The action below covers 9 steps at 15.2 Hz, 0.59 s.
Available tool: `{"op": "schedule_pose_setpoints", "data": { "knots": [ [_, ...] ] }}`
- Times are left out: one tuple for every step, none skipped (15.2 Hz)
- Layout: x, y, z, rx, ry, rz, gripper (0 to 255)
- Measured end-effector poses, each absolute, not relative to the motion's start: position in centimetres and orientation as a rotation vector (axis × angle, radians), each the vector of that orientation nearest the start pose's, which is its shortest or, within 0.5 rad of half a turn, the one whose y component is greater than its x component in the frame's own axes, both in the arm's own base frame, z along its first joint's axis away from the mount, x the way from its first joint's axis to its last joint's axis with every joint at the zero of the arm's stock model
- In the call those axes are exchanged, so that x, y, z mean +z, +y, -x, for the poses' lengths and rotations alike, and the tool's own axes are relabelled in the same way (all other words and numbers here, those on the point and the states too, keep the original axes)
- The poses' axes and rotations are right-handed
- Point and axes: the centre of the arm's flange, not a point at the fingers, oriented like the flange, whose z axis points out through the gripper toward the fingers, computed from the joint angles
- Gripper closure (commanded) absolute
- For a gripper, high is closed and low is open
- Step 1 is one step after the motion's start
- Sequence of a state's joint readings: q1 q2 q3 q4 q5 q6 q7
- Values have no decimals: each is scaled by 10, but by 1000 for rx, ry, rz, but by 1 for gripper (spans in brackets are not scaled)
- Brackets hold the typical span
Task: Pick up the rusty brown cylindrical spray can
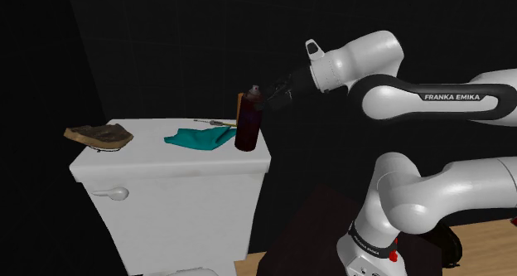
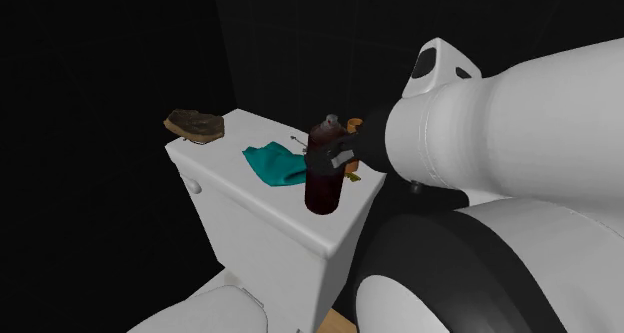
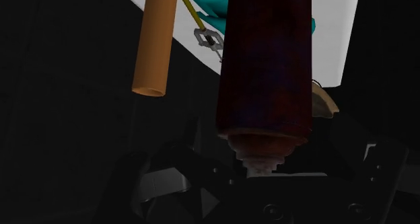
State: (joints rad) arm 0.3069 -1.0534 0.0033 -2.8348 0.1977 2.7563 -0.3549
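1 spray can (image 1: 247,127), 1 teal cloth (image 1: 197,138), 1 tube (image 3: 155,41)

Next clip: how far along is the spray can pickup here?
Reach looks done: the gripper sits at the top of the dark reddish-brown spray can. Grasping is in hand; whether it grips, I cannot tell. Lifting is left: the can appears to stand on the white tank lid.

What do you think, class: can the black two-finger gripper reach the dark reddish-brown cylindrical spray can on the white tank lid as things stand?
Probably yes. The gripper is at the spray can, by its upper part; the orange tube and teal cloth sit on its other side, leaving the approach free.
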Motion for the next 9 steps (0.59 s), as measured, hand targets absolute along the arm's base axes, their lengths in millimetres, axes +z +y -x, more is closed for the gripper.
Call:
{"op": "schedule_pose_setpoints", "data": {
  "knots": [
    [569,83,-285,-1413,-686,2573,0],
    [566,83,-285,-1414,-686,2573,255],
    [565,83,-285,-1415,-686,2572,255],
    [565,82,-285,-1417,-686,2571,255],
    [565,82,-285,-1418,-685,2570,255],
    [565,82,-285,-1419,-685,2570,255],
    [565,82,-285,-1420,-685,2570,255],
    [565,82,-284,-1420,-685,2569,255],
    [565,82,-284,-1420,-685,2570,255]
  ]
}}
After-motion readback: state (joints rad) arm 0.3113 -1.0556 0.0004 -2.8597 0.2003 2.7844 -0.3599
